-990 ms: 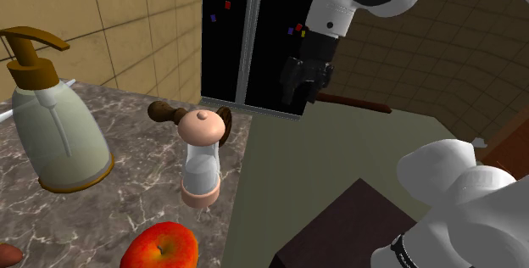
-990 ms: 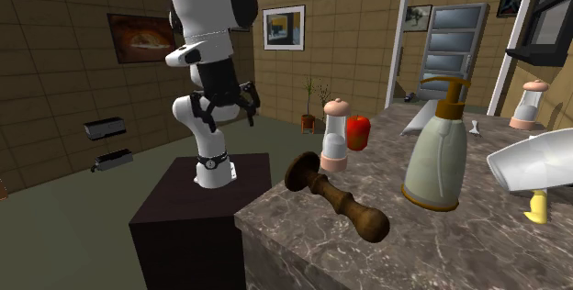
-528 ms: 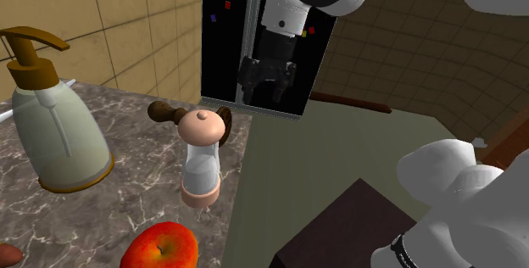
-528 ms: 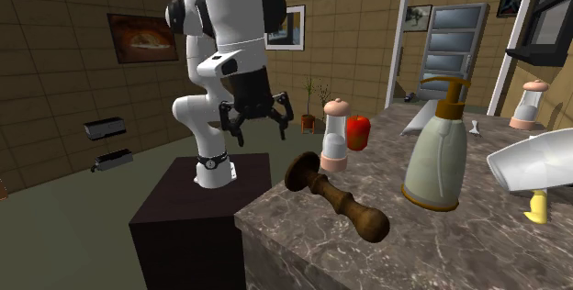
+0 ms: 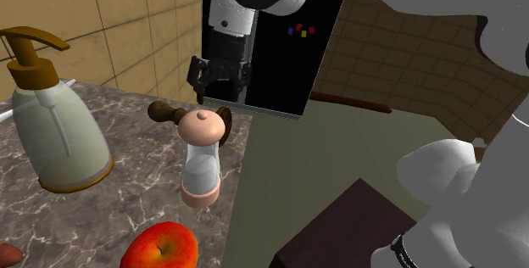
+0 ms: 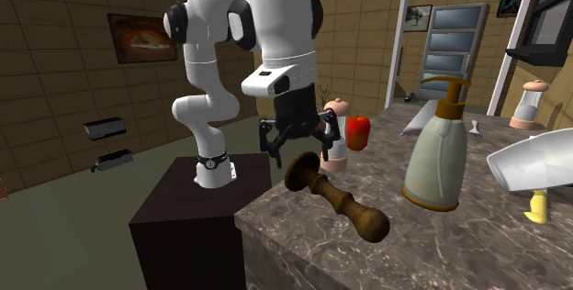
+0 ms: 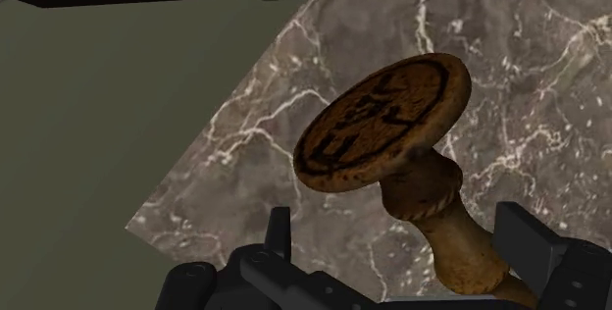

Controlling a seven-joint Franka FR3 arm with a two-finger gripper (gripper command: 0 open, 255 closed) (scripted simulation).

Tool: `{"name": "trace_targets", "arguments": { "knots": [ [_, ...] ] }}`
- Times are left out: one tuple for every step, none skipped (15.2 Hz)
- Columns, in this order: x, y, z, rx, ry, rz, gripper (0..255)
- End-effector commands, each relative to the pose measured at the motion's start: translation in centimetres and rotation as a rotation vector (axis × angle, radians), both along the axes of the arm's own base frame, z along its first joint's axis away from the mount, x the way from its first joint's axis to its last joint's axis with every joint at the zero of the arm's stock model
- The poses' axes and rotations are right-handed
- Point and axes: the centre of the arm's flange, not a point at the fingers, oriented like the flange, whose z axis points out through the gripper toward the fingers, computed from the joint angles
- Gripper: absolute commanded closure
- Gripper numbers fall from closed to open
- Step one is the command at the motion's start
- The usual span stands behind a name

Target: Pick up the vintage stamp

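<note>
While the claw hung over the corner of the marble counter, its two black fingers stood well apart: released, with nothing gripped. Directly beneath it lay the vintage stamp, a brown turned-wood piece resting on its side on the stone. In the wrist view, the stamp showed its round face, cut with a dark mark, just ahead of the fingertips. Its narrow neck ran back into the gap of the claw; whether either finger brushed it could not be told. The knobbed handle end pointed away from the claw, along the counter.

Just beside the claw, on the far side from the stamp's knob, stood a clear shaker with a pinkish cap. A red apple sat past it, farther from the claw. A pale soap dispenser with a brown pump stood well apart from the claw, beyond the stamp's handle end. Off the counter's edge, lower than the claw, was the dark stand.

From the shoulder camera, the claw hung near the stamp, with the shaker in front and a black area behind.
</note>
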Motion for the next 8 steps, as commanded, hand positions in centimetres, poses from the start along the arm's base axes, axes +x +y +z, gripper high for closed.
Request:
{"name": "trace_targets", "arguments": {
  "knots": [
    [1.6, 2.1, -0.5, -0.002, 0.001, 0.001, 0],
    [2.4, 3.1, -0.7, -0.003, 0.001, 0.002, 0],
    [3.3, 4.1, -0.9, -0.003, 0.001, 0.004, 0],
    [4.1, 5.1, -1.2, -0.004, 0.002, 0.005, 0],
    [4.9, 6.2, -1.4, -0.005, 0.002, 0.006, 0],
    [5.7, 7.1, -1.6, -0.006, 0.002, 0.007, 0],
    [5.7, 7.1, -2.2, -0.006, 0.002, 0.007, 0],
    [5.7, 7.1, -2.7, -0.006, 0.002, 0.007, 0]
  ]
}}
